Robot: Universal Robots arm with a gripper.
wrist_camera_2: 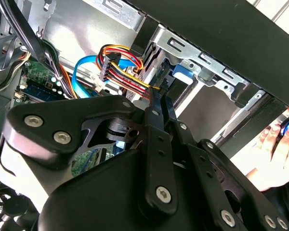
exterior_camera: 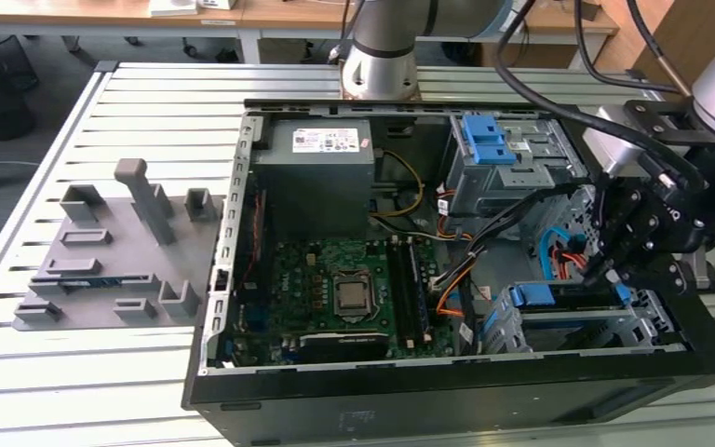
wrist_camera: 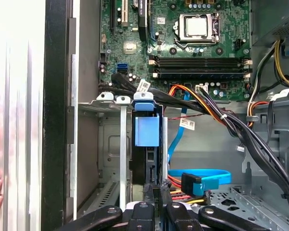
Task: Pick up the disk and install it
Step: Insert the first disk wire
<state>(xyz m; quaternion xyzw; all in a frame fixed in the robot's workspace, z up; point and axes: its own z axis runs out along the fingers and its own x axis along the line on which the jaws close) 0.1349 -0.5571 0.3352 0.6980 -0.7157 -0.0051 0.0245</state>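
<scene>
The gripper point(wrist_camera_2: 159, 94) sits closest to the lens in both wrist views. Its black linkage bars spread wide, and its two thin fingers are drawn together at the tips with nothing visible between them. In the exterior view the gripper point(exterior_camera: 606, 270) hangs inside the computer case, at the exterior view's right.

The slatted metal table point(exterior_camera: 134, 102) carries everything. The open black computer case point(exterior_camera: 457, 400) lies on it. To the exterior view's left of the case is a grey moulded tray point(exterior_camera: 97, 251) with upright posts.

Inside the case, the green circuit board point(exterior_camera: 332, 289) covers the floor and the grey power box point(exterior_camera: 320, 163) stands beyond it. A metal cage topped with light-blue tabs point(exterior_camera: 488, 140) stands near the arm's base.

The disk point(wrist_camera: 147, 132) stands on edge in a slot of the lower metal cage point(wrist_camera: 111, 144), and its blue bracket handle sticks out above the cage rim. The gripper tips are just beside that bracket point(wrist_camera_2: 180, 77). Whether they touch it cannot be told.

A blue flat cable point(wrist_camera: 202, 175) loops beside the cage. A red, yellow and orange wire bundle point(wrist_camera_2: 120, 62) runs near the fingers. A person's hand point(wrist_camera_2: 274, 154) rests outside the case wall.
</scene>
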